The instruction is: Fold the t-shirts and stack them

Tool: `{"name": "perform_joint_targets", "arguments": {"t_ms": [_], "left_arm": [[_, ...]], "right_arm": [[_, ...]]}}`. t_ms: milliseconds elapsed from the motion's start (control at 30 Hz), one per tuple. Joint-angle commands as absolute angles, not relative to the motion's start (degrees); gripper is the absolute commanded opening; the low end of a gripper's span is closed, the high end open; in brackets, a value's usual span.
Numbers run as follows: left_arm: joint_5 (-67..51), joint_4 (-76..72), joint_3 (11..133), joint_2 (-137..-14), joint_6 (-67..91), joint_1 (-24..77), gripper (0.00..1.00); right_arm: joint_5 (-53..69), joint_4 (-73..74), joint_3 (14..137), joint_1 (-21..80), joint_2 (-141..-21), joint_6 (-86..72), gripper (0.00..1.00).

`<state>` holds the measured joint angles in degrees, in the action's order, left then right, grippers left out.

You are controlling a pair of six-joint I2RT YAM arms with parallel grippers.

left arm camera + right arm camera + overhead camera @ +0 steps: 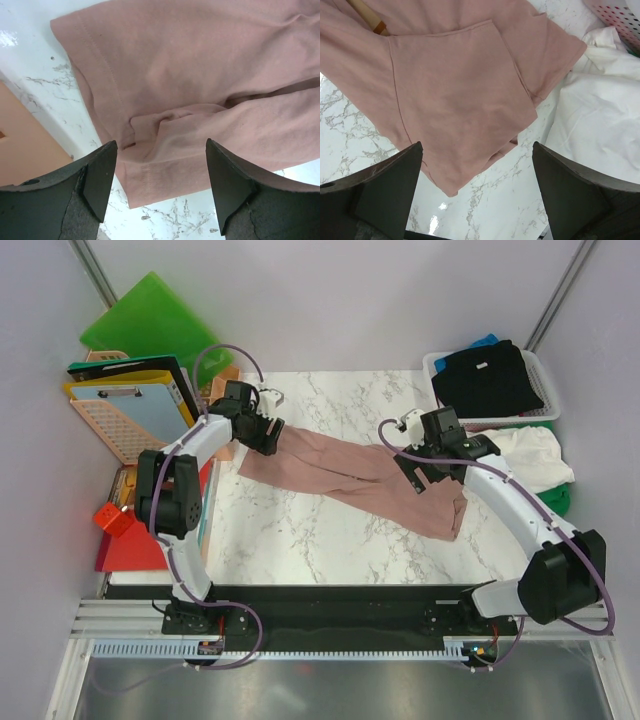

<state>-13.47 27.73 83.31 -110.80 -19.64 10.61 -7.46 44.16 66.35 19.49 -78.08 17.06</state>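
Pink t-shirt (350,480) lies on the marble table (300,540) as a long narrow band. In the top view it runs from upper left of centre down to right of centre. It looks folded lengthwise with the sleeves tucked in, so I judge it mid-fold and not yet stacked.

Left claw (262,435) sits over the band's upper-left end, jaws wide apart, nothing held. In the left wrist view its fingers (97,175) straddle a rumpled hem corner at the frame bottom, with the cloth between and below them. I cannot tell whether they touch it.

Right claw (425,472) is over the lower-right end, jaws spread as wide as they go, empty. Its fingers (385,185) frame a folded corner flap at frame centre.

One claw at each end makes sense. They are likely set to pinch both ends and bring one over the other for the crosswise fold.

White t-shirt (530,455) is heaped at the right edge of the table. In the right wrist view it is just beside the pink corner, maybe touching, so it risks being pinched along with it.

Black t-shirt (490,375) sits in the white basket (432,362) at upper right, waiting its turn. Green folder (150,315) is at upper left, well apart from the work.
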Motion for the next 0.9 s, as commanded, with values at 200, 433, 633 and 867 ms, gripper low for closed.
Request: {"name": "perform_joint_targets", "arguments": {"t_ms": [200, 433, 633, 867], "left_arm": [[-9.76, 23.39, 81.13, -103.54, -21.00, 10.37, 0.79], [-13.88, 24.61, 83.05, -107.31, -20.83, 10.46, 0.80], [-19.06, 27.41, 85.95, -112.14, -20.21, 10.72, 0.80], [-16.80, 31.37, 87.19, -115.49, -21.00, 11.16, 0.79]], "right_arm": [[-3.43, 41.31, 60.57, 15.65, -78.40, 16.09, 0.98], [2.26, 42.01, 59.24, 14.24, -80.77, 13.80, 0.98], [3.78, 40.87, 60.99, 13.10, -86.91, 12.31, 0.98], [4.57, 37.10, 64.87, 10.90, -94.91, 9.05, 0.98]]}}
